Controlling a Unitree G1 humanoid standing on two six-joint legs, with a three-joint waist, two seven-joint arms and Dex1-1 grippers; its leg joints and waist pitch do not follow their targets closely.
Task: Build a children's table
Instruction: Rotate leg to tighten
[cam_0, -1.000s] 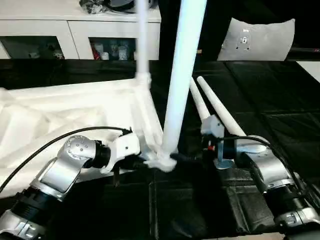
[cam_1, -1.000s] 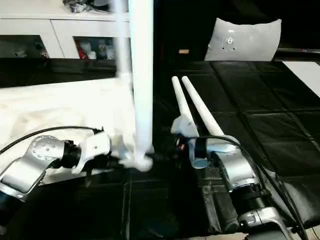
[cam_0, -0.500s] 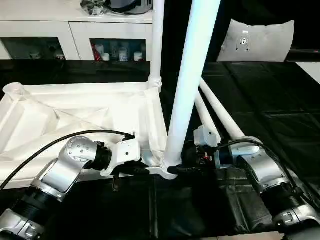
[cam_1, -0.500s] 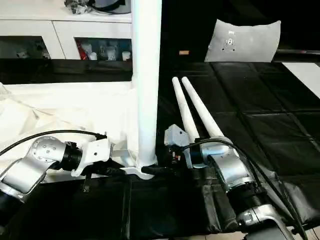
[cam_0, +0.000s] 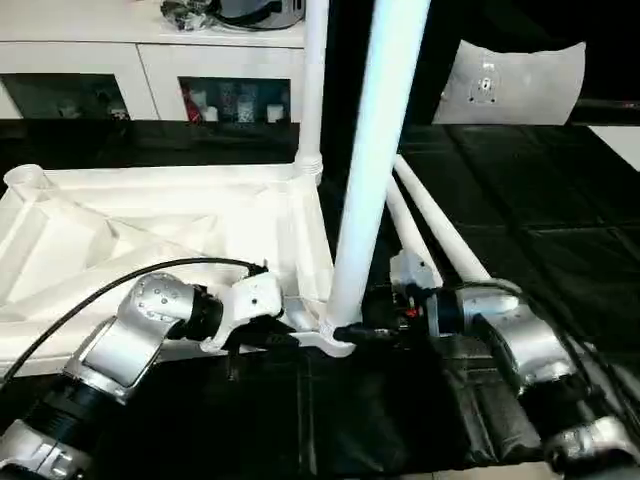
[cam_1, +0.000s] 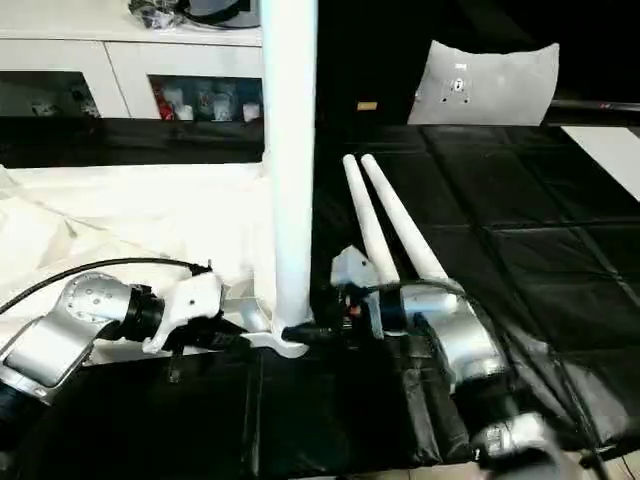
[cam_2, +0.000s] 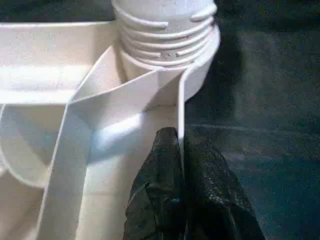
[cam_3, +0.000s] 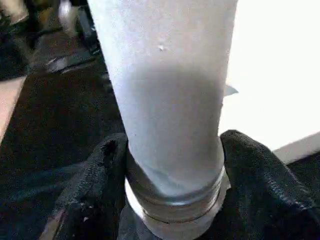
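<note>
At near corner socket: leg upright, right hand gripping.

Both forearms are silver metal with ribbed black cuffs near the lower frame edge. The left arm, lower left, has a rounded silver joint housing with small screws, a white wrist block and a black cable arching over it. The right arm, lower right, carries a white bracket, black cabling and red detail at the wrist.

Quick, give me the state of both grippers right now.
Left gripper: shut on the table top's rim wall, just below the corner socket.
Right gripper: shut on the upright leg, its fingers around the base.
</note>
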